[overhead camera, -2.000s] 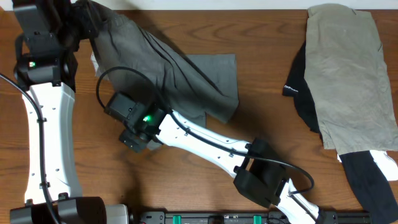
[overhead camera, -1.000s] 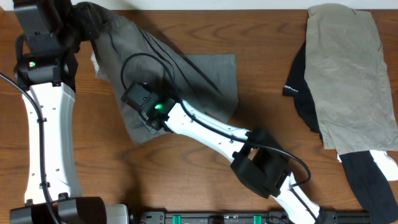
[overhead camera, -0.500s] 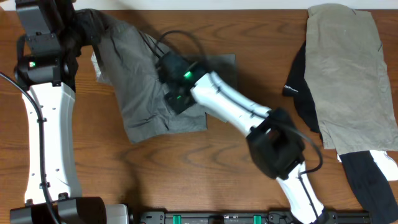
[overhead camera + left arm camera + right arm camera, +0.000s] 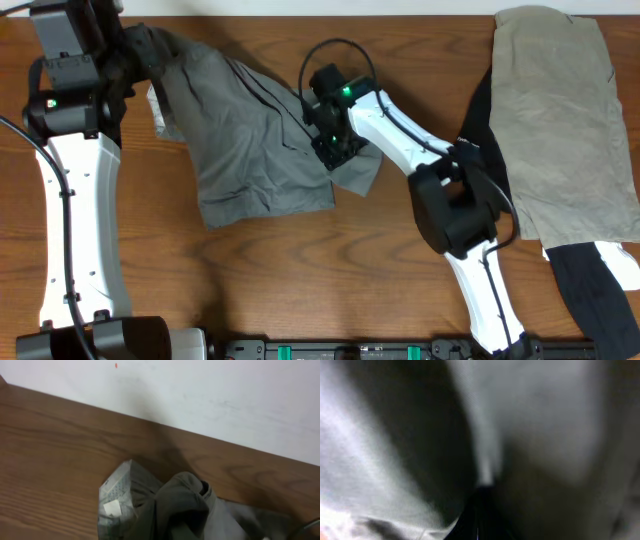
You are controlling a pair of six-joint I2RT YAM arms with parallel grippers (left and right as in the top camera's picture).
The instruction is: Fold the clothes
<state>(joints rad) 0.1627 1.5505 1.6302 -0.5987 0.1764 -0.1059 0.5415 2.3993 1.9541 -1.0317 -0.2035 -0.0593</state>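
The clothes, a pair of wrinkled mid-grey shorts (image 4: 250, 150), lie spread from the table's back left toward the middle. My left gripper (image 4: 128, 52) is shut on their bunched waistband corner at the back left. In the left wrist view that bunch (image 4: 185, 510) shows with its pale speckled lining (image 4: 117, 492); the fingers are below the frame. My right gripper (image 4: 334, 150) is shut on the shorts' right edge, where a small flap lies beneath it. The right wrist view is filled with blurred grey cloth (image 4: 545, 435), the dark closed fingertips (image 4: 481, 510) pinching it.
A khaki-beige garment (image 4: 560, 120) lies at the right over a black one (image 4: 482, 150). More black and white cloth (image 4: 600, 285) sits at the front right. A dark equipment strip (image 4: 380, 350) runs along the front edge. A white wall (image 4: 200, 390) borders the back.
The right gripper has swept from the shorts' front left up and right across them, pulling cloth along. The shorts now lie flatter and wider. The left arm has stayed put.
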